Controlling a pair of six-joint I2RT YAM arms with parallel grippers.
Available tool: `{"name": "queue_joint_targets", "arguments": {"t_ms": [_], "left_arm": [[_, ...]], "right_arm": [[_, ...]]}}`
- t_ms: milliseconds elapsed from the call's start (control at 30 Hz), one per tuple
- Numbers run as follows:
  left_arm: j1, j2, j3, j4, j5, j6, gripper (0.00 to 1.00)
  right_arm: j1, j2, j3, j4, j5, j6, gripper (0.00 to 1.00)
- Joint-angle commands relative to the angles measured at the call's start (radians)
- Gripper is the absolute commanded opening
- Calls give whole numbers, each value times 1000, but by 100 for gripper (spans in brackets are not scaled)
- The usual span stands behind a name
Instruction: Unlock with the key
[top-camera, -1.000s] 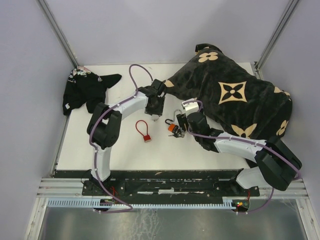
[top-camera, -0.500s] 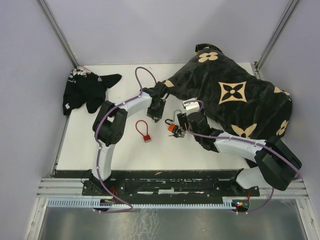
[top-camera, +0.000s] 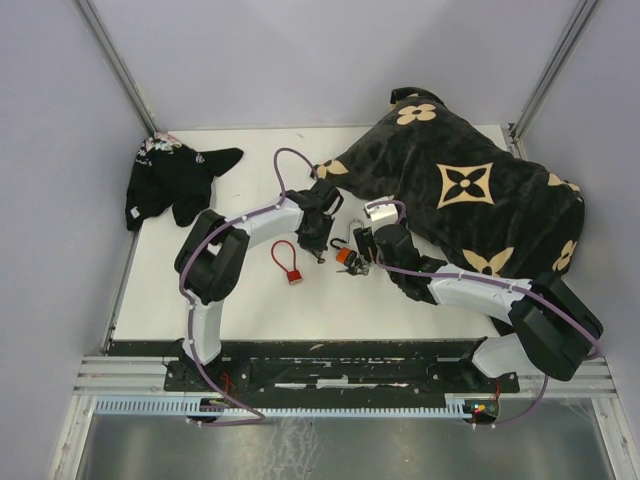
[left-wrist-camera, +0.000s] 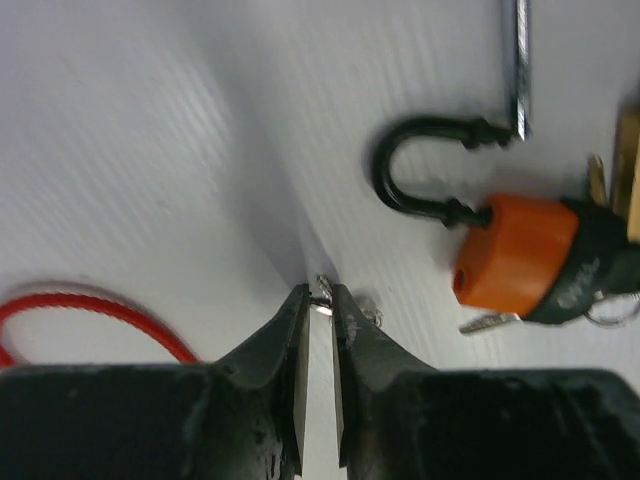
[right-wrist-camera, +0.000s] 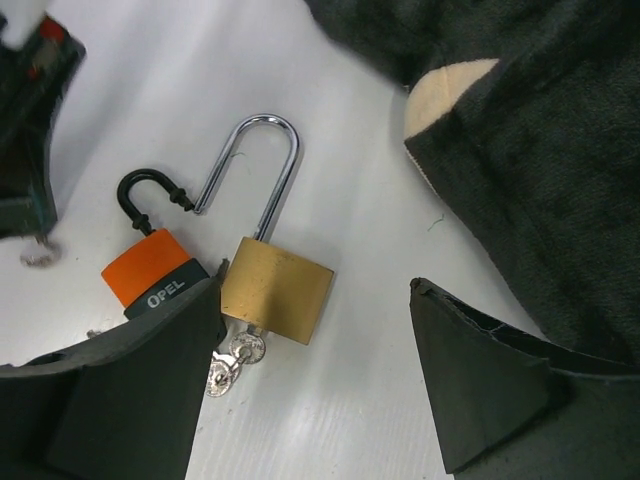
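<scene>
Brass padlock (right-wrist-camera: 276, 288) beside orange padlock (right-wrist-camera: 150, 272)

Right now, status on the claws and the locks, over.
Left claw pinched on silver ring on table. Right claw open above brass padlock, shackle open. Orange padlock beside it; black blanket close by.

At left claw (left-wrist-camera: 320, 292) tips, small metal piece (left-wrist-camera: 322, 300) pinched: key or ring, too blurred to tell. Left edge cuts red cable lock (left-wrist-camera: 100, 300); brass padlock (left-wrist-camera: 630, 170) mostly beyond right edge. Base of orange padlock (right-wrist-camera: 145, 268) and keys (right-wrist-camera: 232, 362) partly hidden behind right claw (right-wrist-camera: 315, 288) finger.
</scene>
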Motion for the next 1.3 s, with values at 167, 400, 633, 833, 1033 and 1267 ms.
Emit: {"name": "queue_joint_targets", "arguments": {"t_ms": [167, 400, 633, 833, 1033, 1267], "left_arm": [[-49, -246, -210, 145, 53, -133, 28], [23, -453, -389, 266, 65, -258, 40], [110, -674, -584, 374, 124, -346, 50], [177, -827, -720, 423, 152, -384, 57], [182, -879, -765, 426, 171, -378, 58], [181, -917, -797, 454, 176, -392, 58]], "right_arm": [[-5, -18, 77, -38, -267, -19, 82], [-2, 43, 171, -161, -460, 2, 77], [50, 201, 341, -375, -538, -66, 71], [90, 298, 429, -466, -575, -107, 64], [97, 396, 503, -516, -590, -189, 59], [97, 468, 544, -538, -617, -254, 54]]}}
